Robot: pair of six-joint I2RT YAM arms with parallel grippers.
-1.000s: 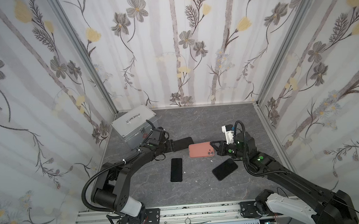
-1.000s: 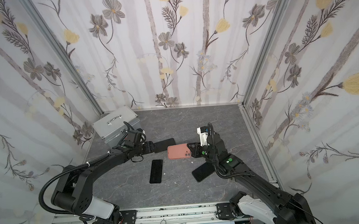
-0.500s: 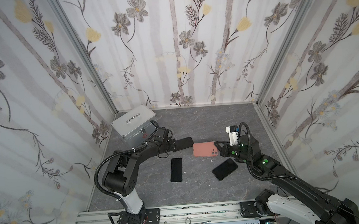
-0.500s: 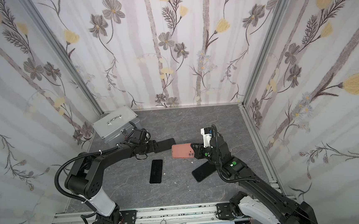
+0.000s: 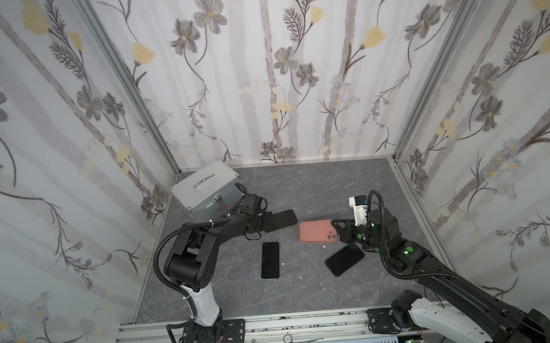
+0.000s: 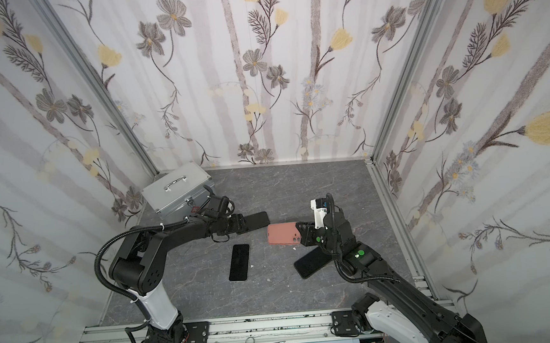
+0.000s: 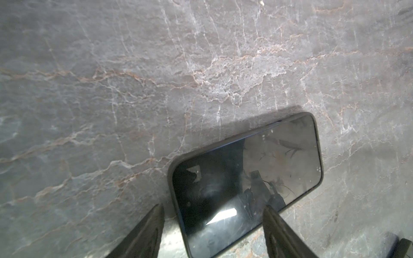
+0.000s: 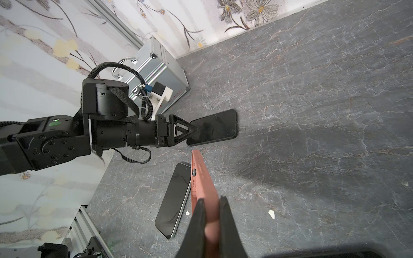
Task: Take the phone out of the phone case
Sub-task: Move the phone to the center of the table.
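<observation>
Extraction looks done: right claw pinches the empty-looking salmon-pink soft case; open left claw sits over the glossy black phone.

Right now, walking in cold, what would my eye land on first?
The pink phone case, pinched in the shut right gripper and held off the grey table near its middle. Next, the left gripper, open at the end of a dark phone beside the silver box. Two more dark phones lie flat nearer the front.
</observation>
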